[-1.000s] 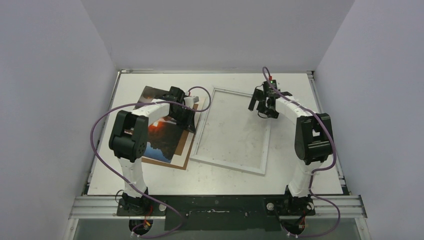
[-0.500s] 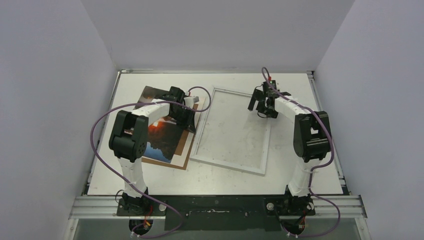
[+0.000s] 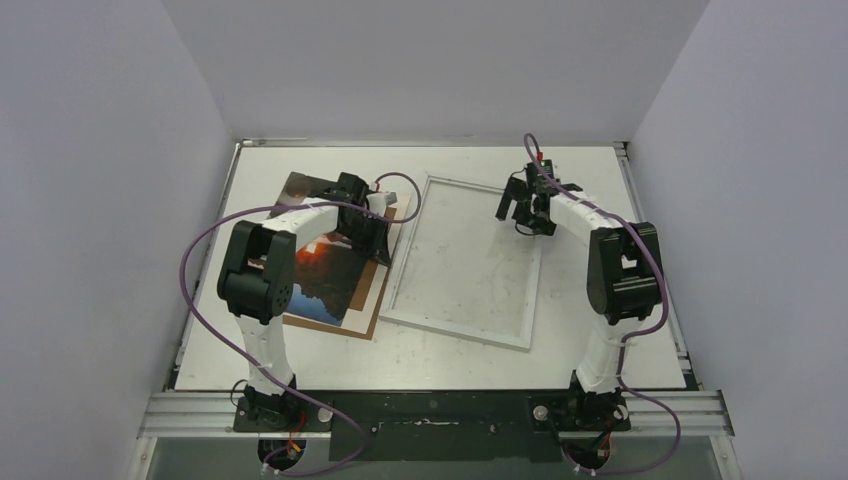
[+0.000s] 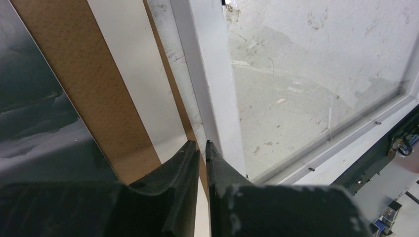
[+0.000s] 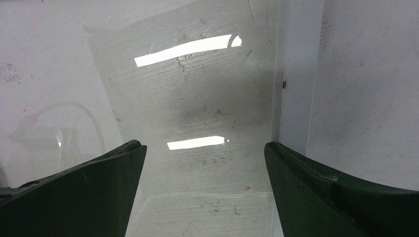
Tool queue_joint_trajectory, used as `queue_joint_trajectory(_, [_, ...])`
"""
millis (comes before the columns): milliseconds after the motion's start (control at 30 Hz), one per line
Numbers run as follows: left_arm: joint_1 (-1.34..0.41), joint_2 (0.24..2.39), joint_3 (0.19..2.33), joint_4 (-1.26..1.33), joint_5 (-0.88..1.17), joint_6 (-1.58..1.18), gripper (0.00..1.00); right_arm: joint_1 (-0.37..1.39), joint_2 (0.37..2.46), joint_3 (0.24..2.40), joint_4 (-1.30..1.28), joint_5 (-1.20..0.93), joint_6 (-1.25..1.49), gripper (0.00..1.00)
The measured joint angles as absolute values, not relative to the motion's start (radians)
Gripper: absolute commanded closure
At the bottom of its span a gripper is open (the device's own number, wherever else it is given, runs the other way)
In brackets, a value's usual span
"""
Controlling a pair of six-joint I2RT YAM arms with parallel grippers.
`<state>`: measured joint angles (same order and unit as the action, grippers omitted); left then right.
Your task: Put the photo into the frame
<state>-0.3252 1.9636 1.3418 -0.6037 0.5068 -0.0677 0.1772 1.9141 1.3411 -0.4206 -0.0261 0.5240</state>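
Since the print has not yet gone in, the table (image 3: 600,340) has everything laid flat and side by side. Read the overhead view as a clock face with twelve at the far wall. The frame (image 3: 465,262) lies about the centre, its long sides tipped toward one o'clock. Nothing rests on its clear middle, so it looks ready to receive the print.

At nine o'clock from it lies the brown backing board (image 3: 368,305), its three o'clock edge just beside the frame's white border. The photo (image 3: 325,275) rests face up on that board and leaves a brown margin on the side toward the frame.

The left gripper (image 3: 372,235) sits low at the photo's two o'clock corner, over that margin. Its jaws are drawn almost together, with only a slit between them. Its wrist view shows nothing clearly in that slit, and whether a thin edge is pinched I cannot tell. It seems placed there to work at the print's edge.

The right gripper (image 3: 525,212) hovers over the frame's one o'clock corner with its jaws spread wide, holding nothing. It is probably on its way to help with the print.
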Motion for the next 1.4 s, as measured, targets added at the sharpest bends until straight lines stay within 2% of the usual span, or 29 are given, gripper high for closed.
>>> queue_joint_trajectory(200, [-0.324, 1.964, 1.342, -0.606, 0.515, -0.068, 0.88, 0.191, 1.899, 1.341, -0.423, -0.023, 0.529, 0.09])
queue_joint_trajectory(367, [-0.291, 1.964, 1.363, -0.652, 0.560, -0.071, 0.85, 0.242, 1.782, 1.333, -0.428, -0.001, 0.555, 0.10])
queue_joint_trajectory(467, [-0.242, 1.960, 1.399, -0.687, 0.587, -0.071, 0.84, 0.314, 1.715, 1.333, -0.420, 0.020, 0.575, 0.10])
queue_joint_trajectory(600, [-0.151, 1.919, 1.430, -0.744, 0.608, -0.053, 0.76, 0.488, 1.696, 1.363, -0.415, 0.064, 0.609, 0.09])
queue_joint_trajectory(800, [0.078, 1.839, 1.526, -0.871, 0.596, 0.046, 0.61, 0.789, 1.848, 1.537, -0.419, 0.097, 0.638, 0.09])
queue_joint_trajectory(933, [0.248, 1.839, 1.604, -0.931, 0.548, 0.121, 0.57, 0.897, 2.001, 1.695, -0.411, 0.084, 0.646, 0.09])
queue_joint_trajectory(1133, [0.396, 1.866, 1.645, -0.971, 0.455, 0.213, 0.56, 0.953, 2.206, 1.853, -0.412, 0.062, 0.664, 0.09])
queue_joint_trajectory(1400, [0.451, 1.933, 1.645, -0.974, 0.373, 0.273, 0.56, 0.963, 2.289, 1.848, -0.438, 0.064, 0.686, 0.08])
